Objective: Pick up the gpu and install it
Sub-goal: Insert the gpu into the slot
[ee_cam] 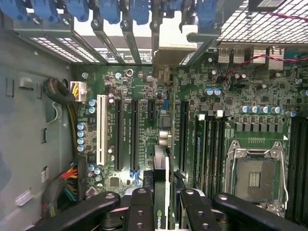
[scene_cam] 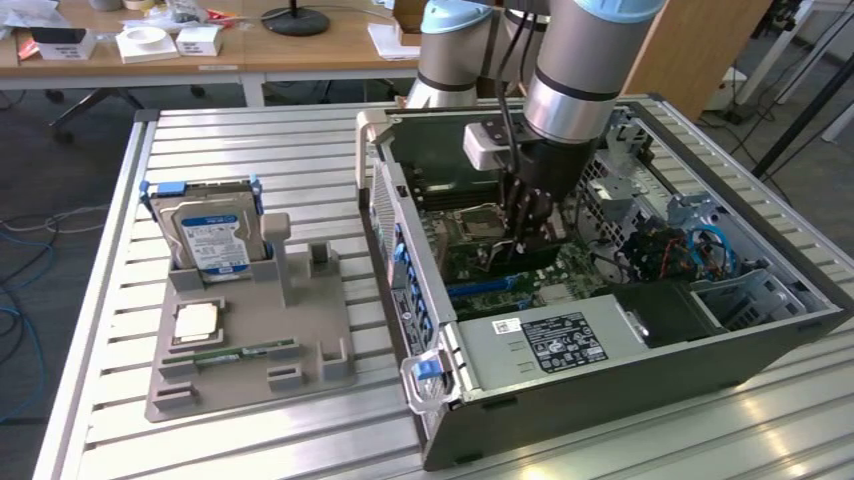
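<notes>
Big open grey metal computer tower (scene_cam: pixel 641 390) lying on its side, green motherboard (ee_cam: pixel 226 96) facing up. The black-fingered gripper (scene_cam: pixel 518 238) is down inside it, pinching the gpu (ee_cam: pixel 161 161). That's a thin black card seen edge-on over the long black slots (ee_cam: pixel 119 134), and I can't tell if it's touching. The fingers (ee_cam: pixel 142 207) hide most of it. The Nvidia logo is readable. The black power supply label (scene_cam: pixel 567 342) is too small to read.
</notes>
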Available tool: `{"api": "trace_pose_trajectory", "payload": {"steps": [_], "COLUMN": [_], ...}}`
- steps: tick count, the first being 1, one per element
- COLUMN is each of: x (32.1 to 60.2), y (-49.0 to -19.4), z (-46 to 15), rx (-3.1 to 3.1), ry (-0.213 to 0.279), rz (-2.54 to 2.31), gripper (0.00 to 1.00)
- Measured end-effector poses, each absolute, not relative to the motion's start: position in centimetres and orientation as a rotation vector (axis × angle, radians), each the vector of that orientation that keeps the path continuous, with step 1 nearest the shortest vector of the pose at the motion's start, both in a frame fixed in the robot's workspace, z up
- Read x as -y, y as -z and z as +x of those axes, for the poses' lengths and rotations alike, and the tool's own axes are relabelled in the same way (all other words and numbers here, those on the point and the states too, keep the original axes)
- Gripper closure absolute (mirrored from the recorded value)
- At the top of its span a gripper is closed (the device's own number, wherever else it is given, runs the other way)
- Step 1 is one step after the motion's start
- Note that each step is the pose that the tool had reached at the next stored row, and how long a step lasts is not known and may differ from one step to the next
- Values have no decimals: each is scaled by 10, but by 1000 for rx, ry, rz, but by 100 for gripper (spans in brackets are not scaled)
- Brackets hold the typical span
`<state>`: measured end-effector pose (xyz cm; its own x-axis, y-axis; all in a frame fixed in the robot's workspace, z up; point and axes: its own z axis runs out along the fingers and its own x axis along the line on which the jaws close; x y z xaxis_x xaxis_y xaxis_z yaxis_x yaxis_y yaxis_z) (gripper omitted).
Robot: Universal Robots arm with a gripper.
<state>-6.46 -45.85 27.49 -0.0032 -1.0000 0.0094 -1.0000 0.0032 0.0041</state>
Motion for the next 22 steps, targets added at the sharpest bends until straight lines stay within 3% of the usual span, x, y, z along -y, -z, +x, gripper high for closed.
{"api": "trace_pose_trajectory", "payload": {"steps": [22], "x": [458], "y": [-270], "z": [-73], "rx": [2218], "ry": [-6], "rz": [2211], "gripper": [74]}}
